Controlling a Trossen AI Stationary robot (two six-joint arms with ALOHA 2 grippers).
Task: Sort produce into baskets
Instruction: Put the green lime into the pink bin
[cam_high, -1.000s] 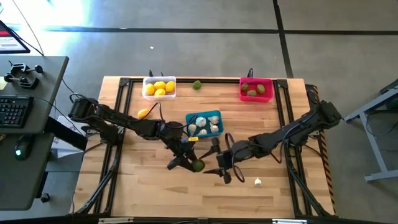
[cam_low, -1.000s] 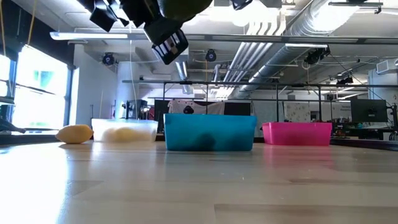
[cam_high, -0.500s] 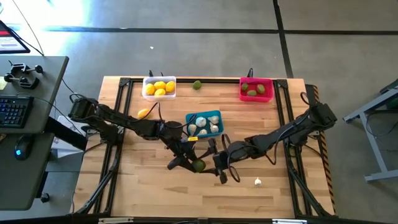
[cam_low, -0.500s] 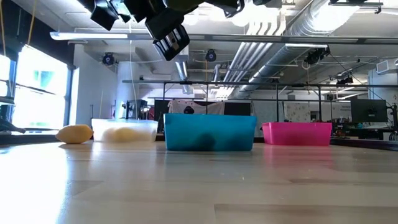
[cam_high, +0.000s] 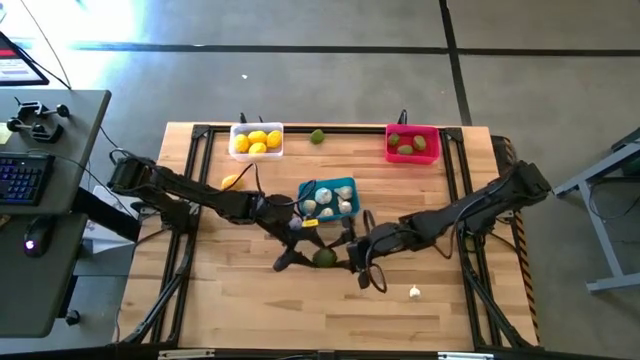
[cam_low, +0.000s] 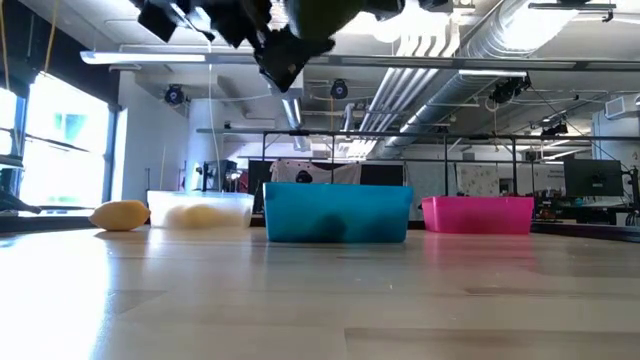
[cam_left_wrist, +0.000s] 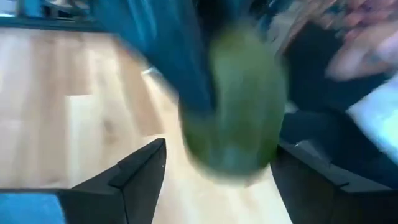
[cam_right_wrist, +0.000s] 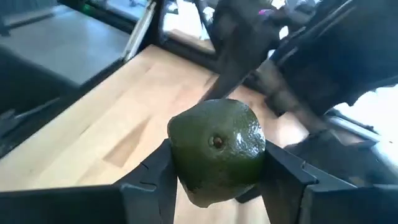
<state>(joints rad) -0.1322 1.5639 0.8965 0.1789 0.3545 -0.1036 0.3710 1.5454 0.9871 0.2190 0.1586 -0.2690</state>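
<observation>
1. Left arm: the left gripper (cam_high: 311, 258) has shifted a little toward the teal basket (cam_high: 352, 183) over the last second. It hangs just in front of that basket. Its fingers (cam_left_wrist: 140, 171) are opening around the green fruit (cam_high: 324, 257), which is off the table (cam_high: 230, 310).
2. Right arm: the right gripper (cam_high: 341, 259) stood apart from the fruit a second ago, off to the basket's front-right. It has closed in and now meets the left gripper at the fruit. The right wrist view shows its fingers (cam_right_wrist: 149, 177) pressed against both sides of the fruit.
3. Meaning: this reads as an arm-to-arm handover at the release stage. The left gripper is already letting go. My guess for the destination is the pink basket (cam_high: 388, 142), far right-back of the teal one, which already holds green pieces.
4. The baskets are unmoved. The white basket (cam_high: 233, 130), left-back of the teal, holds lemons, and the teal holds garlic.
5. Still loose:
   - a lemon (cam_high: 231, 182), left of the teal basket
   - a second green fruit (cam_high: 316, 136), behind it
   - a garlic bulb (cam_high: 414, 292), front-right of it
</observation>
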